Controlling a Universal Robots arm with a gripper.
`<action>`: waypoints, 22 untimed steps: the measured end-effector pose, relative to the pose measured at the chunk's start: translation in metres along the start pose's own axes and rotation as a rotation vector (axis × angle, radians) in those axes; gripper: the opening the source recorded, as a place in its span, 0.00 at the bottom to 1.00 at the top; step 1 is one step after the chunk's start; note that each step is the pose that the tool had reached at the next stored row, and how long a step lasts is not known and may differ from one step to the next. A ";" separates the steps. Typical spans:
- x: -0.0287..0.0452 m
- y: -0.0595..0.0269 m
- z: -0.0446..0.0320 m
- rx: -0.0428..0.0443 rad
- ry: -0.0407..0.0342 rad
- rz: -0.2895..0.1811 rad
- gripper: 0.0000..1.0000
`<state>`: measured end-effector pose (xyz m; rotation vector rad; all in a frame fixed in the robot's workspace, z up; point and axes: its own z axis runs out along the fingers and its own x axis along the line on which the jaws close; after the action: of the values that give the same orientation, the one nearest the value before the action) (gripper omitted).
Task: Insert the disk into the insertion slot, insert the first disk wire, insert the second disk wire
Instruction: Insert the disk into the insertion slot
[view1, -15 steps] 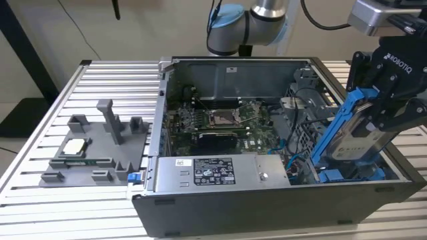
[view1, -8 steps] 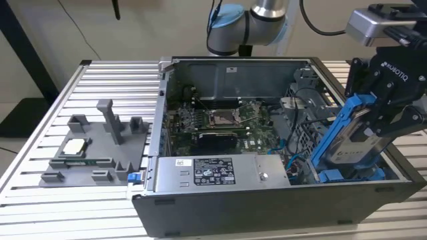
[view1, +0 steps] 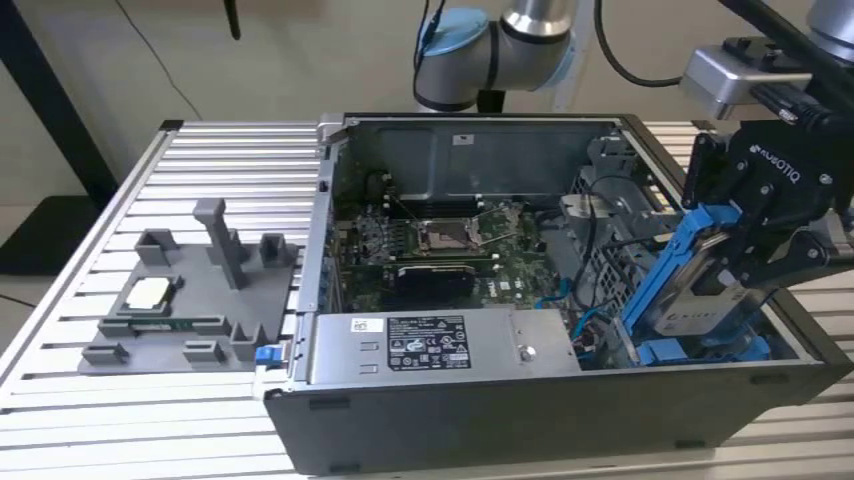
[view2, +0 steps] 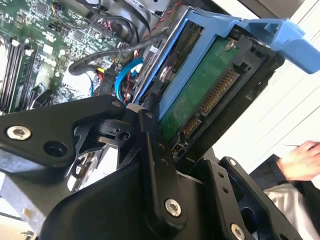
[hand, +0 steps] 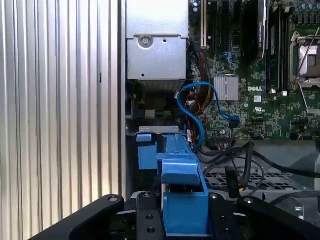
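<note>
the disk (view1: 690, 300) is a flat silver-grey slab with a white label carrying dark print too small to read, framed by a bright blue plastic carrier. in the second wrist view its underside (view2: 200, 95) is a green circuit board with a row of gold contacts set in a black edge. the blue frame is smooth and glossy.

the gripper (view1: 737, 265), black and angular with bolted links, has its jaws closed narrowly on the disk, one finger (view2: 150, 132) pressed on the carrier's side. the disk hangs tilted at the exterior view's right end of the open computer case (view1: 534, 420). its lower end dips toward the insertion slot (view1: 607, 270), a grey metal cage with a perforated wall, and its upper end stands above the case rim. a second blue carrier (view1: 707, 350) lies just beneath it.

inside the case are a green motherboard (view1: 441, 250), a boxy bare-metal power supply (view1: 427, 345) with a white printed label, and a looping blue cable (hand: 200, 115). the case rests on a ribbed aluminium table (view1: 200, 160) beside a matte grey tray (view1: 187, 300). a person's hand (view2: 302, 160) shows in the second wrist view.
</note>
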<state>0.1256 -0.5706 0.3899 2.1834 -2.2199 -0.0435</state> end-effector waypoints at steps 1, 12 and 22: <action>0.0000 -0.0001 0.0019 0.0000 -0.0009 0.000 0.33; 0.0000 -0.0004 0.0074 -0.0001 -0.0121 0.000 0.33; 0.0000 -0.0002 0.0025 -0.0001 -0.0119 0.000 0.40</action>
<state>0.1257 -0.5706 0.3874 2.1894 -2.2256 -0.0569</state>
